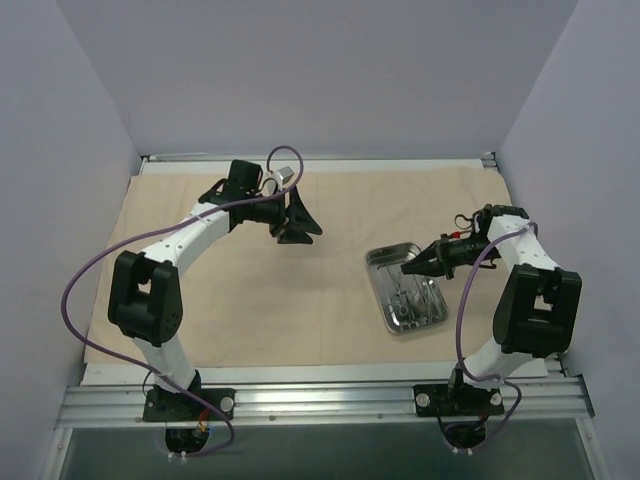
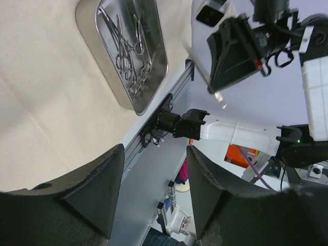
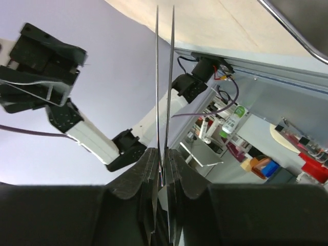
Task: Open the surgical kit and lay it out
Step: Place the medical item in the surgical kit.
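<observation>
The surgical kit lies opened out on the table: the beige wrapping cloth (image 1: 250, 310) is spread flat and fills most of the middle of the top view. Low and right of centre on it sits the steel tray (image 1: 380, 295), its long side slanted. Several ring-handled forceps (image 1: 412, 296) lie heaped inside the tray; the left wrist view shows them in its upper left, tangled together and too overlapped to count.

Just above the tray's upper end the right gripper (image 1: 412, 268) points left. Its fingers (image 3: 148, 169) are pressed together on a pair of thin tweezers (image 3: 158, 61), whose two blades run straight up the right wrist view, clear of the tray.

Further up and left of centre, well apart from the tray, the left gripper (image 1: 297, 225) hangs over bare cloth with its fingers (image 2: 97, 189) spread wide and nothing between them
</observation>
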Action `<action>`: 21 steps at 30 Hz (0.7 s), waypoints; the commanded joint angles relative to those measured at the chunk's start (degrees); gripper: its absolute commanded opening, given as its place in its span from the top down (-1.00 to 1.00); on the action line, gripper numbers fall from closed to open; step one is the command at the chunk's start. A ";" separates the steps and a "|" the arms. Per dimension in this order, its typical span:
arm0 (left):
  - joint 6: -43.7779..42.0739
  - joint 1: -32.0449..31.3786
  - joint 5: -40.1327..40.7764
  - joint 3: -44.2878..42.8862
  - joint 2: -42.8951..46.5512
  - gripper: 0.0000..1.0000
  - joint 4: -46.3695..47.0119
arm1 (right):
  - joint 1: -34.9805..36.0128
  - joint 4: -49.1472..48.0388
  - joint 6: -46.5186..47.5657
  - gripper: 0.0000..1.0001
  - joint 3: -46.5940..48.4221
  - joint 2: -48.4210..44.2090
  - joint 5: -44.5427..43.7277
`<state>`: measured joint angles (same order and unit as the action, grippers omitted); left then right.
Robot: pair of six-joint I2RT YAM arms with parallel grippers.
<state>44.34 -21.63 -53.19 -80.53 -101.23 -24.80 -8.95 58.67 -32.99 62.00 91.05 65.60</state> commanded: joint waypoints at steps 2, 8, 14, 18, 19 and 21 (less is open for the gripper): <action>-1.01 0.36 -1.48 -2.88 -0.37 -0.21 1.86 | -3.63 9.08 5.21 0.81 14.51 6.77 -3.16; 2.50 0.09 -2.36 -2.17 -0.81 -0.24 5.98 | 2.43 8.30 9.16 0.88 9.97 5.02 -9.51; 16.99 -0.43 -5.52 2.56 -1.16 -0.25 27.48 | 15.17 2.17 16.38 1.00 26.06 8.62 -25.08; 26.14 -0.96 -6.14 5.12 -1.60 -0.21 45.85 | 20.98 -15.75 11.39 1.00 26.60 4.86 -24.30; 27.89 -1.05 -6.05 5.38 -1.60 -0.20 47.72 | 21.60 -19.26 9.98 1.00 25.03 4.06 -21.68; 28.96 -1.66 -5.70 5.65 -1.43 -0.21 52.02 | 22.66 -28.76 5.51 1.00 23.09 2.31 -18.86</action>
<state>67.20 -22.46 -57.54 -74.81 -102.63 10.92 13.30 44.05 -22.26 86.76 97.93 44.42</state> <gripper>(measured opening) 0.604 0.075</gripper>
